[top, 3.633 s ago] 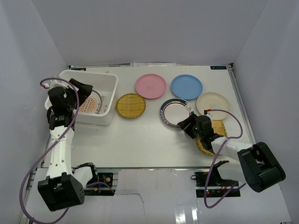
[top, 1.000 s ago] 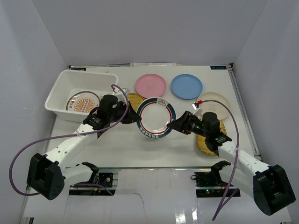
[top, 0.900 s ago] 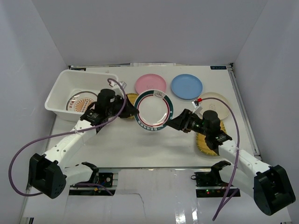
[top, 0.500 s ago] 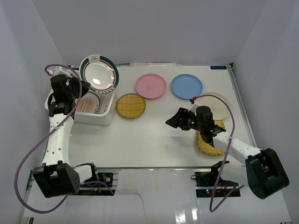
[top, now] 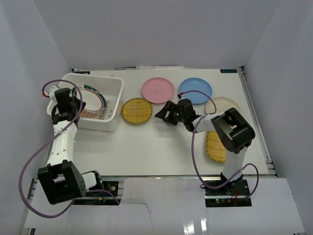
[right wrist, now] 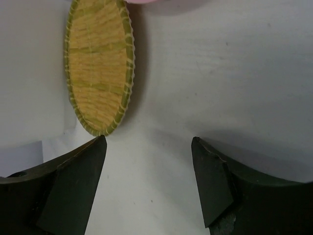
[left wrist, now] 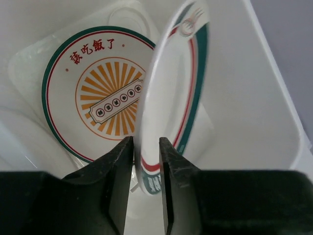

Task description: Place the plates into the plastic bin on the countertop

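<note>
The white counter [top: 161, 147] carried the plastic bin [top: 100, 124] at its far left. Inside it the sunburst plate [left wrist: 93, 93] lay flat, and the green-rimmed plate [left wrist: 171, 98] stood on edge over it. The left claw [left wrist: 145, 142] narrowly flanked that plate's rim; I cannot tell whether it gripped. The right claw [right wrist: 148, 142] gaped wide and empty near the round yellow plate [right wrist: 100, 68].

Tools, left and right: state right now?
Left tool: jaws straddle the edge of the green-rimmed plate; gripping or loose, cannot tell.
Right tool: open, empty.
</note>
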